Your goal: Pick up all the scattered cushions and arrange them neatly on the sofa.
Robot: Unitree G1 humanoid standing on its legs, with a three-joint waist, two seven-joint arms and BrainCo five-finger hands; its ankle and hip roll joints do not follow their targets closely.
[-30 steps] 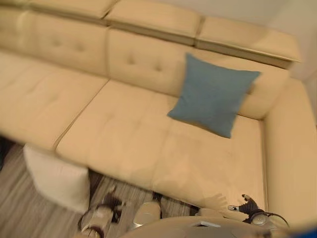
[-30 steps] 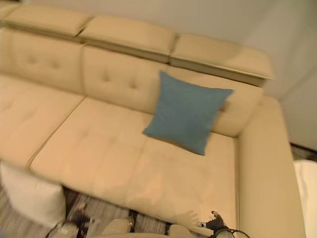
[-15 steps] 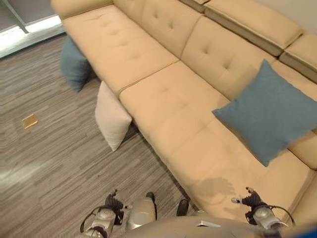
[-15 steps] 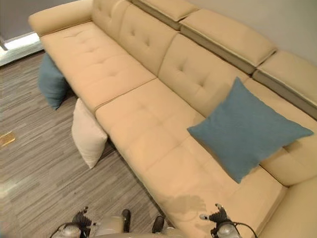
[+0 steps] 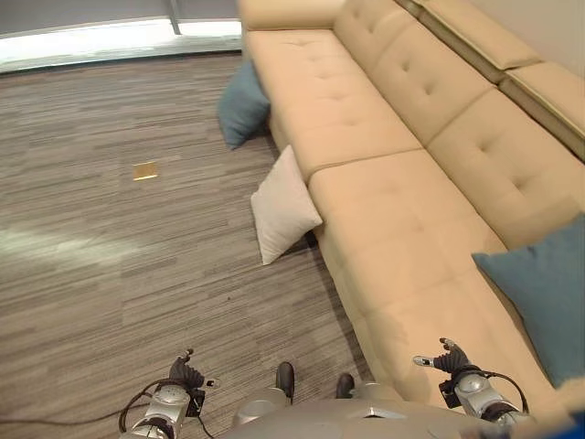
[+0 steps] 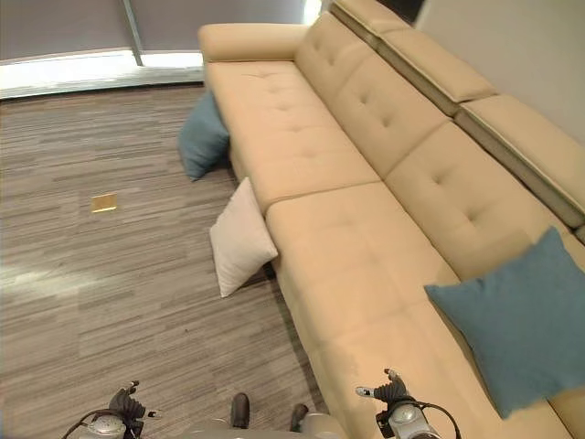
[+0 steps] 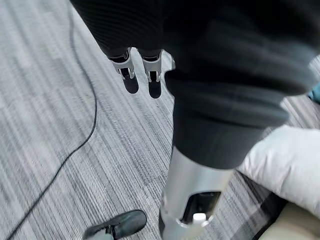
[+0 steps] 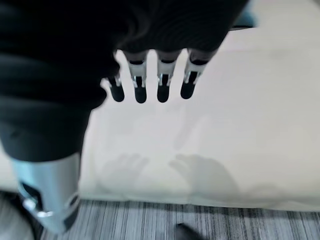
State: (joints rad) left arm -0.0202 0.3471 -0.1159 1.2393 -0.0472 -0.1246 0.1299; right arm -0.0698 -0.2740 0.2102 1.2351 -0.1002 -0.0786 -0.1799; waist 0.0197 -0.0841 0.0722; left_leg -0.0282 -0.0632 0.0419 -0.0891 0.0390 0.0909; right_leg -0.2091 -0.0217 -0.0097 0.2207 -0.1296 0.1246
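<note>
A long beige sofa [image 5: 402, 201] runs from far left to near right. One blue cushion [image 6: 521, 315] leans against its backrest at the right end. A white cushion [image 5: 283, 207] stands on the floor, leaning against the sofa's front edge; the left wrist view also catches this white cushion [image 7: 290, 162]. Farther off, a second blue cushion [image 5: 243, 102] leans on the floor against the sofa's front. My left hand [image 7: 129, 75] hangs over the floor, fingers straight, holding nothing. My right hand [image 8: 162, 82] hangs over the near seat edge, fingers straight and empty.
Grey striped floor [image 5: 110, 265] spreads wide to the left of the sofa. A small tan square plate [image 5: 144, 170] lies flat in it. A bright strip of window base [image 5: 91, 41] runs along the far side.
The whole picture has swung right, so the camera has turned. More of the floor and the blue floor cushion have come into view; the cushion on the sofa now sits at the right edge. Both hands still hang low.
</note>
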